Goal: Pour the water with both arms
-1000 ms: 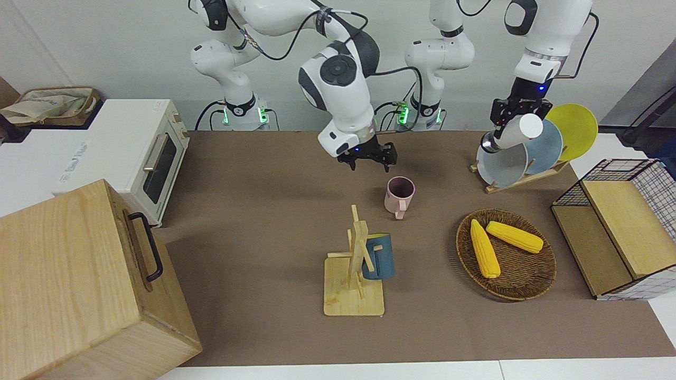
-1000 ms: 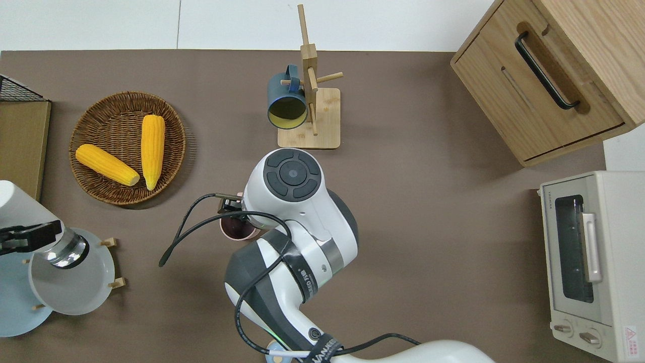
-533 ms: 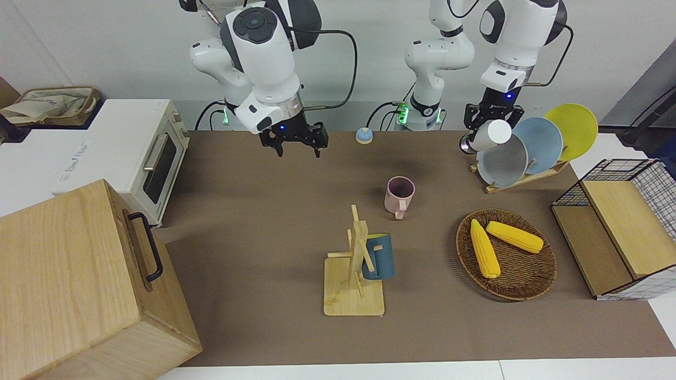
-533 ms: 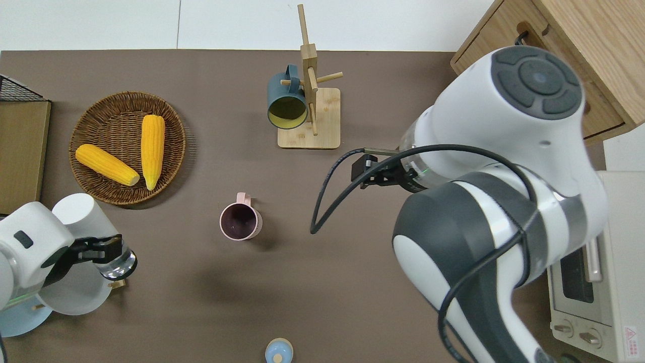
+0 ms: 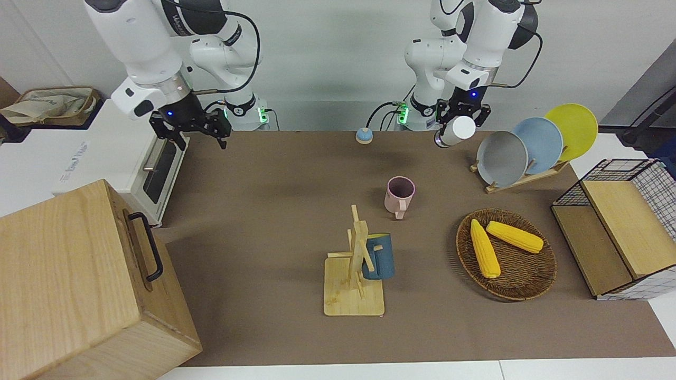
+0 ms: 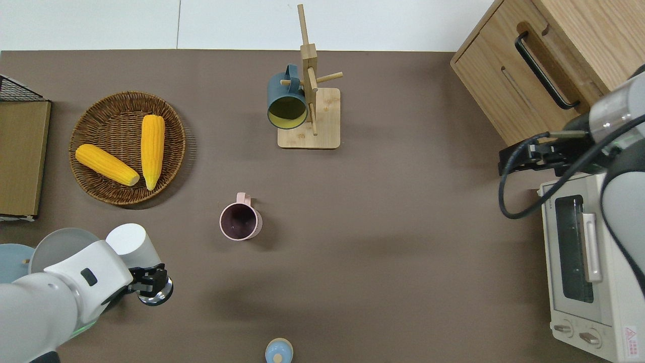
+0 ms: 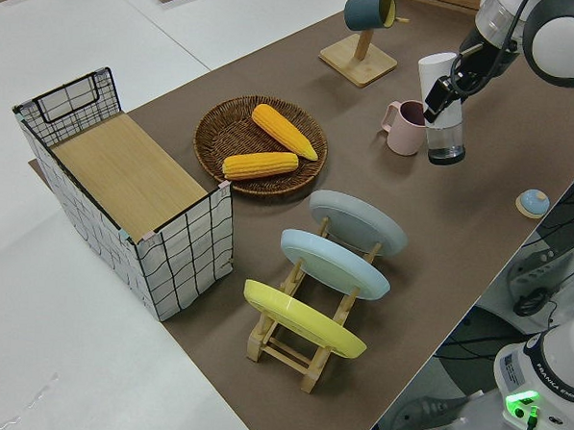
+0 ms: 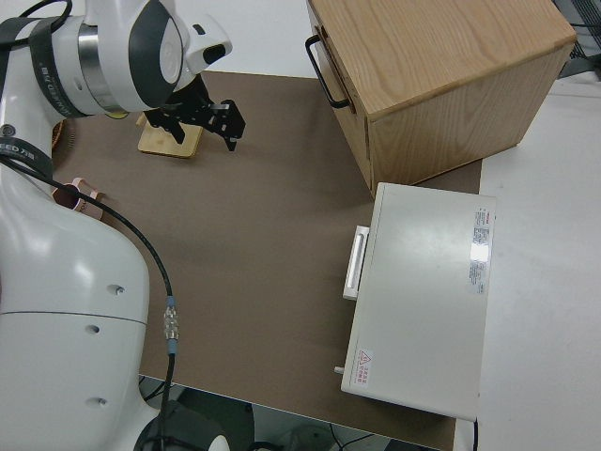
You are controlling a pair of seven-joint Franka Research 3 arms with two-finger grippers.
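Observation:
My left gripper (image 5: 460, 117) (image 6: 148, 280) (image 7: 447, 93) is shut on a white bottle (image 5: 455, 130) (image 6: 127, 241) (image 7: 437, 76) with a clear end. It holds the bottle tilted in the air over the brown mat, beside the plate rack. A pink mug (image 5: 400, 194) (image 6: 240, 222) (image 7: 405, 128) stands upright in the middle of the mat, apart from the bottle. Open and holding nothing, my right gripper (image 5: 190, 133) (image 6: 524, 159) (image 8: 211, 117) hangs high over the mat in front of the toaster oven and the wooden cabinet.
A small blue lid (image 5: 363, 135) (image 6: 278, 351) lies near the robots' bases. A wooden mug rack (image 5: 354, 295) carries a blue mug (image 5: 378, 256). Also here: corn basket (image 5: 520, 293), plate rack (image 5: 528, 174), wire basket (image 5: 623, 169), toaster oven (image 5: 132, 137), wooden cabinet (image 5: 79, 279).
My right gripper swung away from above the pink mug to the toaster oven end. My left gripper carried the bottle from over the plate rack toward the table's middle.

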